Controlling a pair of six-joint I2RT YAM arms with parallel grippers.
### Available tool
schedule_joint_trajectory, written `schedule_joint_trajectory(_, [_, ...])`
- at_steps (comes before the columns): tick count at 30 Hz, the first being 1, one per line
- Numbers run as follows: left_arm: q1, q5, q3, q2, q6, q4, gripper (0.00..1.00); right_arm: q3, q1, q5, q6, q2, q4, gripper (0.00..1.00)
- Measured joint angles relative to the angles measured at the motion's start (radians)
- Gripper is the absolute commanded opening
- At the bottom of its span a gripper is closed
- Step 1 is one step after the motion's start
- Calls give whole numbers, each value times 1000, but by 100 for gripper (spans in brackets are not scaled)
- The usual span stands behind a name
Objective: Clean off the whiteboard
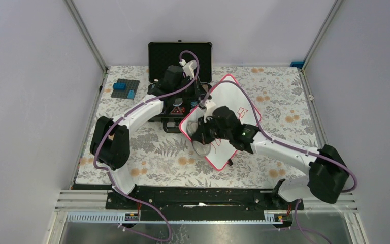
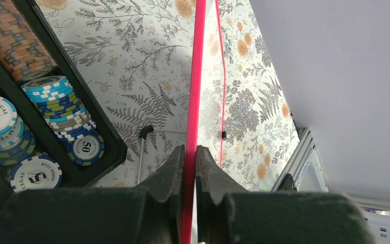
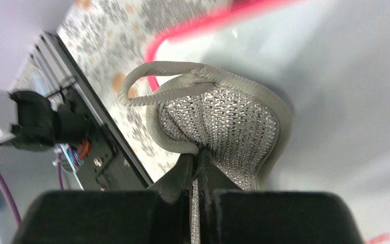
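Clamping the red-pink rim of the whiteboard (image 2: 195, 76), the left gripper (image 2: 190, 150) has its jaws nearly closed, with only the rim's thickness between them. The right gripper (image 3: 197, 156) is pinched tight on a grey-edged silver mesh pad (image 3: 223, 119), which rests against the board's white face. Only the overhead view shows the whole board, with its red writing (image 1: 241, 113), just right of the black case (image 1: 180, 55). The left wrist view shows poker chips (image 2: 56, 99) stacked inside that case.

The whiteboard (image 1: 228, 96) is held up in the air just right of the chip case (image 1: 165, 58), partly over it.
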Motion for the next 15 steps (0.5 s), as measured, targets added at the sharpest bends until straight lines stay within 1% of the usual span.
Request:
schedule_joint_trajectory(3, [0, 2, 0, -1, 0, 0, 0, -117, 0, 9, 15, -72, -8, 0])
schedule_joint_trajectory(7, [-1, 4, 0, -1, -5, 4, 0, -159, 0, 33, 24, -116, -47, 0])
schedule_joint_trajectory(10, [-1, 3, 0, -1, -5, 6, 0, -123, 1, 32, 19, -96, -81, 0])
schedule_joint_trajectory(15, [1, 12, -2, -1, 2, 13, 0, 63, 3, -6, -5, 51, -195, 0])
